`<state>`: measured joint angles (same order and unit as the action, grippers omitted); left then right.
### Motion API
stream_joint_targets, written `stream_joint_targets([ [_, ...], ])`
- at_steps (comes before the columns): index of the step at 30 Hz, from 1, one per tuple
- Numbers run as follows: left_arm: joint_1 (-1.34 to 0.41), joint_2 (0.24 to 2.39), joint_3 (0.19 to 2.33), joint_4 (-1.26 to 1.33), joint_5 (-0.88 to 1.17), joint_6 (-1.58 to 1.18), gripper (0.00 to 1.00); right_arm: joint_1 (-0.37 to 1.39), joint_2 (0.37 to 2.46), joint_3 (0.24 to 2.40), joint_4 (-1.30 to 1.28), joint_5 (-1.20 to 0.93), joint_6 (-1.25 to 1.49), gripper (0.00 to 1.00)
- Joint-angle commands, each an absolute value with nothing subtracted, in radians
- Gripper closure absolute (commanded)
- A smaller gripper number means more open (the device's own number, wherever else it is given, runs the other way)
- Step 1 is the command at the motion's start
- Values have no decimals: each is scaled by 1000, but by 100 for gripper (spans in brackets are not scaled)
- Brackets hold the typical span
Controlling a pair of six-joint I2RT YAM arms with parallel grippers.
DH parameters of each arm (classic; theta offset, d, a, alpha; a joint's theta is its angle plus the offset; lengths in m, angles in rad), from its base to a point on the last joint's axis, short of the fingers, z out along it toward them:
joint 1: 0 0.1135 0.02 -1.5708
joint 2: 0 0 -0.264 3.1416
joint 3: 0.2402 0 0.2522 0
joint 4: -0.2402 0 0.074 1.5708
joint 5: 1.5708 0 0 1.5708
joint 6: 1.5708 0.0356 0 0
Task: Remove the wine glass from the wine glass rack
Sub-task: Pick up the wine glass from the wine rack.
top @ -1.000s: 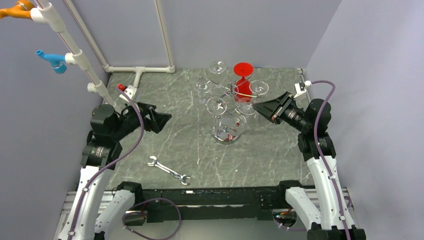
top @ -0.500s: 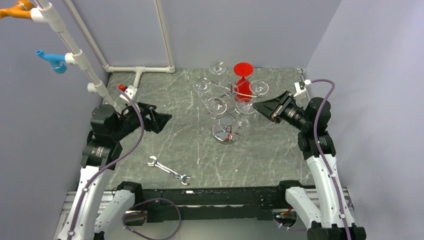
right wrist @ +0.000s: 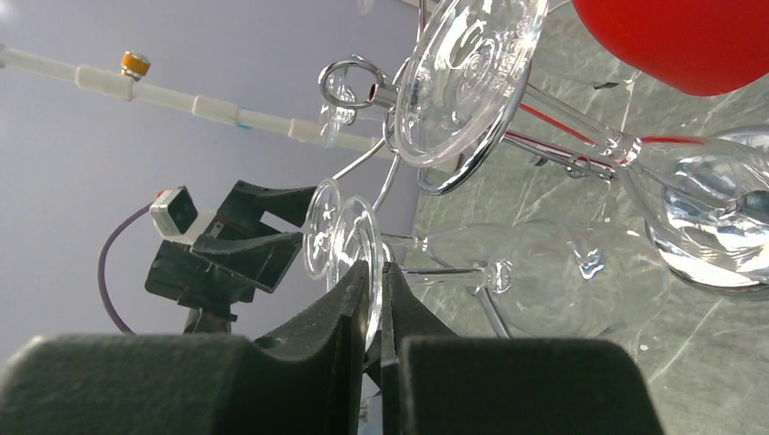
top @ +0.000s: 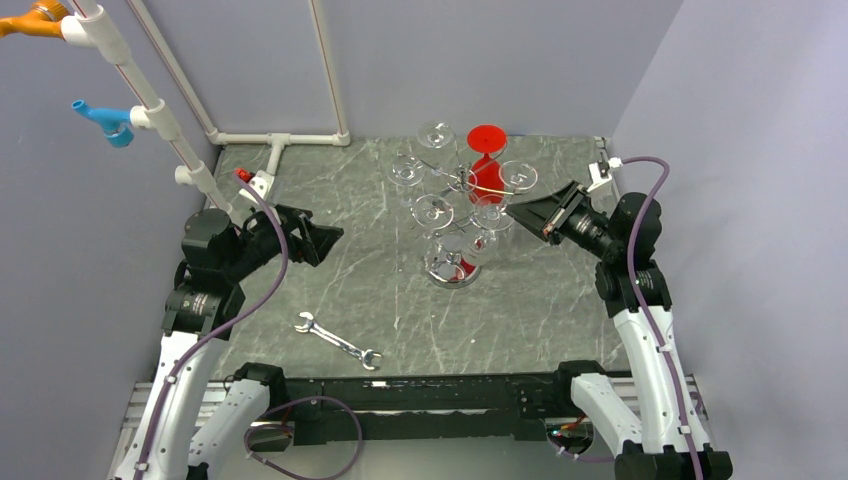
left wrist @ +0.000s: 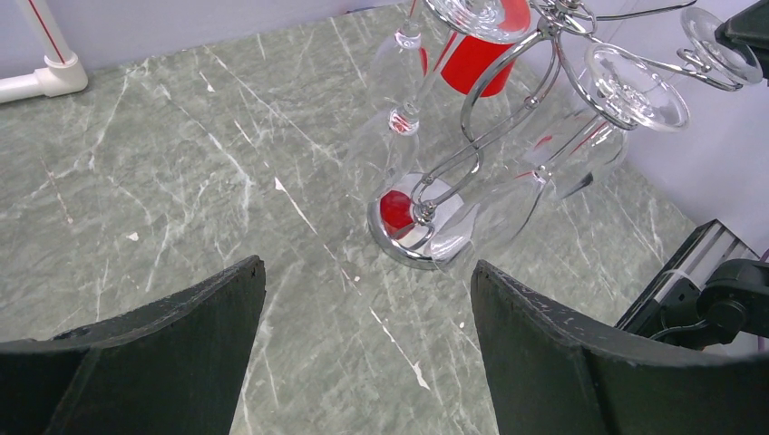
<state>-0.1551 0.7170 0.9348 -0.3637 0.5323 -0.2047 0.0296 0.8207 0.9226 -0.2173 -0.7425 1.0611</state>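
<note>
- Wine glass (right wrist: pixel 355 237), clear, hangs upside down by its foot on the right side of the wine glass rack (left wrist: pixel 392 246). The rack stands right of the surface's (top: pixel 340 200) middle.
- The right tool (right wrist: pixel 376 272) is clenched on the rim of that glass's foot, with the stem running away from it to the bowl.
- A neighbouring clear glass (right wrist: pixel 467 77) hangs just beside the held one, its foot close to the tool's tips.
- A red glass (top: pixel 487 172) hangs on the rack's far side.
- The left tool (left wrist: pixel 367 270) is released, its pads spread wide. It hovers left of the rack and well apart from it.
- A wrench (top: pixel 338 341) lies on the near part of the surface, well apart from the rack.
- The clear bowls overlap above the chrome base, so their outlines blur together. Which wire arm carries the held glass cannot be told.
</note>
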Motion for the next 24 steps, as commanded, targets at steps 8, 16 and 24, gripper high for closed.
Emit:
stream_joint_targets([
  [8,-160,704,928,-339,526,-202,13,33,820,985,-226,-748,1052,100],
  [16,-159,703,928,-338,525,-202,13,32,818,980,-232,-744,1076,100],
  [24,-160,698,929,-340,525,-201,13,32,814,973,-239,-726,1136,100],
])
